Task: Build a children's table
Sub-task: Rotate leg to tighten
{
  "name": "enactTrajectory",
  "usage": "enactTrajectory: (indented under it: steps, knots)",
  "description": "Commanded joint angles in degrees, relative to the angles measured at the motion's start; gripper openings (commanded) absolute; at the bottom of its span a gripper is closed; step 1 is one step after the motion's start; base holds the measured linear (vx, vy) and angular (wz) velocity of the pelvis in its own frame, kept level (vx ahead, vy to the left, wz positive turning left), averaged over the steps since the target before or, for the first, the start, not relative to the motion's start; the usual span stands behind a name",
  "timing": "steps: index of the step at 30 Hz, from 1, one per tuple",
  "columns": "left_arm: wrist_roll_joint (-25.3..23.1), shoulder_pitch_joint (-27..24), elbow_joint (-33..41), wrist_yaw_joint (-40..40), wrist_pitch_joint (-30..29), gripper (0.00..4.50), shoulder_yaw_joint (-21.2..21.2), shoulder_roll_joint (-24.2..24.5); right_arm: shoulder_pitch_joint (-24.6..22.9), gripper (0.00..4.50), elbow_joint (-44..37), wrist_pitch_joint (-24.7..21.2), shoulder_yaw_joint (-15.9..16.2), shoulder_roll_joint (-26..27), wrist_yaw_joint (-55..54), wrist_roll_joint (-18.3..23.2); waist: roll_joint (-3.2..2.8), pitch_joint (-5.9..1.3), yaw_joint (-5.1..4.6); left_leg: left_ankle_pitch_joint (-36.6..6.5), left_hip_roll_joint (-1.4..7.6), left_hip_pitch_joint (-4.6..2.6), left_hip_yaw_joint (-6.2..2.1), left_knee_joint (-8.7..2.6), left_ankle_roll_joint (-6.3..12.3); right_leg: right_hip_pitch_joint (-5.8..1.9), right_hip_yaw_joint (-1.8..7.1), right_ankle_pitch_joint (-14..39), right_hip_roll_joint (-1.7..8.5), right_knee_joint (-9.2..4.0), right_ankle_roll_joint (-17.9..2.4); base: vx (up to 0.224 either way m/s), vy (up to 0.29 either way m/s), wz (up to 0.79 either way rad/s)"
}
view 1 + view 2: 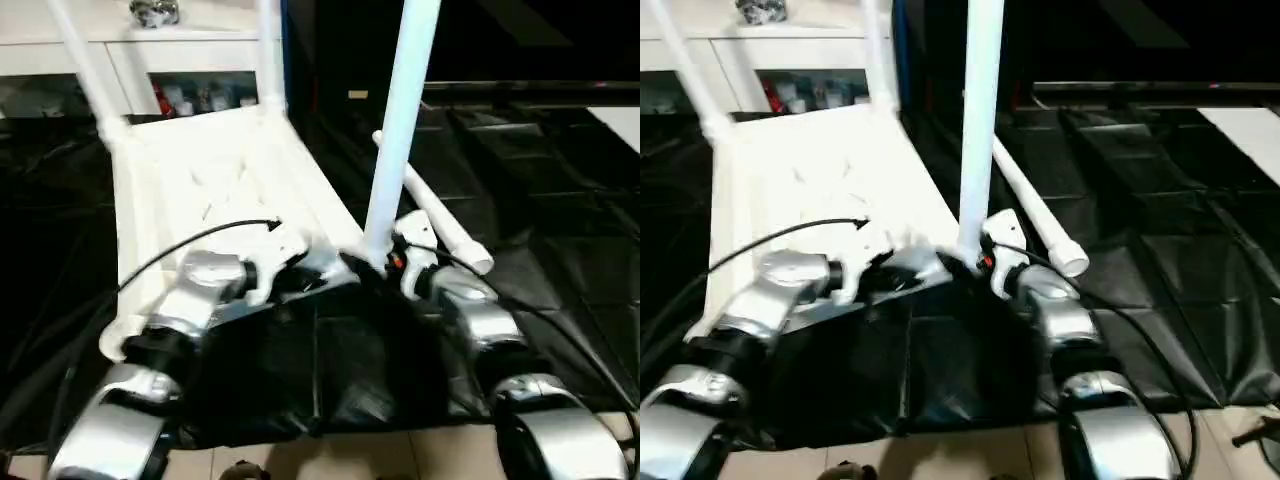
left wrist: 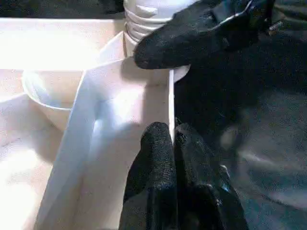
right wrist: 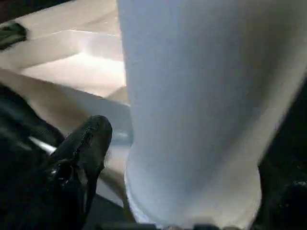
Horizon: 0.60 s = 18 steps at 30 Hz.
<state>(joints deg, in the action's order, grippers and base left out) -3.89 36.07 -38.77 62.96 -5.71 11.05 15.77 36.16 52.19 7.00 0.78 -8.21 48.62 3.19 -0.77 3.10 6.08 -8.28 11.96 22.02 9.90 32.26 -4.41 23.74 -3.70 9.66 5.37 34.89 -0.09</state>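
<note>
- The children's table [image 1: 215,180] lies upside down on black sheeting [image 1: 560,260], taking up the centre left of the head-camera frame, its ribbed underside facing up.
- Two tube legs [image 1: 85,60] rise from its far corners toward the top edge of the frame.
- A third leg [image 1: 400,130] stands upright at the near right corner of the table, just right of frame centre, its threaded end at the corner socket [image 2: 144,33].
- A fourth leg [image 1: 440,220] lies loose on the sheeting, right of the standing one.
- Our left gripper [image 2: 172,143] has its two black fingers pressed together, closed on the thin rim wall of the table beside the near right corner.
- Our right gripper [image 3: 187,143] sits at the base of the standing leg, one finger [image 3: 86,143] on one side of the tube; we cannot tell whether the fingers clamp it or stand off it.
- A white cabinet [image 1: 150,70] with glass doors stands behind the table at the upper left of the frame.
</note>
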Motion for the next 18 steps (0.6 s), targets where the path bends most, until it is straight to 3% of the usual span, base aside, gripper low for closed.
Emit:
enactTrajectory:
  steps: [1, 7, 13, 18]
  knots:
    - [4.0, -0.1, 2.7, 3.5, 2.5, 0.0, 1.7, -2.2, -0.2, 4.05, -3.1, 0.1, 6.5, 2.2, 10.5, 0.8, 0.25, -4.06, 0.48, -16.6, 1.14, -0.77, 0.27, -3.28, 2.99, -3.09, 1.8, 12.4, 2.5, -4.1, -13.4, 0.0, 0.0, 0.0]
    - [5.5, -0.9, 4.2, 12.1, 2.4, 0.0, 2.4, 1.6, -1.1, 4.05, -6.1, -0.9, 10.3, -2.5, 24.9, 0.8, 0.17, -3.9, 0.96, -19.1, 1.25, -1.05, 0.22, -3.49, 2.46, -2.81, 1.85, 15.6, 2.53, -4.26, -13.4, 0.0, 0.0, 0.0]
    - [6.4, -1.7, 5.4, 18.6, 2.0, 0.0, 2.5, 4.7, -1.6, 3.51, -8.2, -2.9, 12.5, -4.4, 31.6, 0.5, 0.47, -3.85, 1.31, -18.7, 1.37, -1.02, 0.2, -3.58, 2.33, -2.73, 1.99, 16.5, 2.72, -4.23, -13.2, 0.0, 0.0, 0.0]
    - [6.8, -2.2, 5.8, 22.1, 1.9, 0.0, 3.1, 6.4, -2.8, 3.16, -10.6, -4.4, 13.9, -5.0, 34.6, 0.9, 0.29, -3.86, 2.03, -18.5, 1.45, -1.28, 0.24, -3.6, 2.07, -2.49, 2.09, 16.3, 2.69, -4.21, -13.1, 0.0, 0.0, 0.0]
